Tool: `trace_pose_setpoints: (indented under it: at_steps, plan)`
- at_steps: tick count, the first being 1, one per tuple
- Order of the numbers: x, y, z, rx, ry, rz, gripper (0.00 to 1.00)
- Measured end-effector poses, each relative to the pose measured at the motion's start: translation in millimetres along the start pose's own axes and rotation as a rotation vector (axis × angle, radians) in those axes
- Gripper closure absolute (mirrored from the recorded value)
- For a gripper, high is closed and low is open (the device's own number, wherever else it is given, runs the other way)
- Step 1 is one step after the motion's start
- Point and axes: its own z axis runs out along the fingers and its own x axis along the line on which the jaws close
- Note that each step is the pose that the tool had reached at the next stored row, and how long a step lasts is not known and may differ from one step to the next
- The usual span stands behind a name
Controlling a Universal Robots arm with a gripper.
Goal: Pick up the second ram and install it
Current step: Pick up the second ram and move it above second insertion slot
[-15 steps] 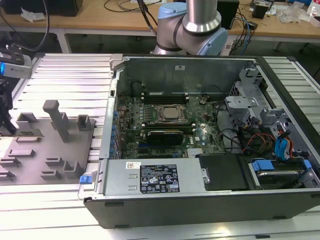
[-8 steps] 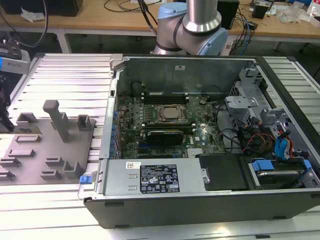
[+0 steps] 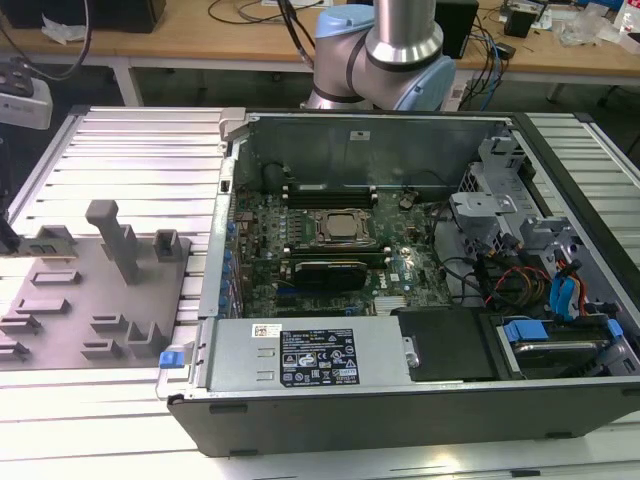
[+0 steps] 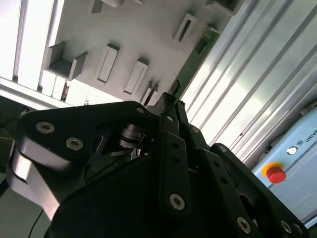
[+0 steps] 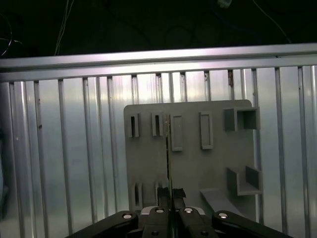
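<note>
1. One black two-fingered robot gripper (image 5: pixel 171 194) has closed to a narrow gap around the second ram (image 5: pixel 168 148), a long, thin green circuit-board stick seen edge-on in the first wrist view. One dark fingertip sits on each face of the stick.
2. The second wrist view looks past the gripper (image 4: pixel 168 99) from behind its black linkage. The green stick (image 4: pixel 196 55) runs away from the fingertips, with a dark chip visible on its face.
3. The stick is over a flat grey plastic fixture plate (image 5: pixel 193 163) that has several narrow rectangular slots and a few raised blocks. The lower edge of the stick is clear of the plate.
4. The plate lies on a ribbed silver metal counter (image 5: pixel 74 148) made of long parallel aluminium strips.
5. In the exterior view the same grey plate (image 3: pixel 90 300) is on the counter (image 3: pixel 140 150) at the exterior view's left. Just beside it, towards the right, is a large open black computer case (image 3: pixel 400 415).
6. Inside the case is a green motherboard (image 3: pixel 262 235) with a square processor socket near its middle. Cables and blue-tabbed drive bays are at the exterior view's right end.
7. The arm's light-blue and silver base (image 3: pixel 385 50) stands behind the case.
8. A red round button (image 4: pixel 275 174) on a pale blue box shows beyond the counter in the second wrist view.
</note>
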Motion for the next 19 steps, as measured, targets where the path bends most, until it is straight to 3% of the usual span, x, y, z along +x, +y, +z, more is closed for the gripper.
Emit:
trace_pose_setpoints:
  at_steps: [6,16,19]
  plan:
    - [-1.0,0.1,-7.8,0.0000,0.0004,0.000,0.87]
    - [-4.3,0.3,-28.9,0.0001,0.0016,0.000,0.87]
    - [-4.9,0.4,-32.6,0.0001,0.0017,0.000,0.87]
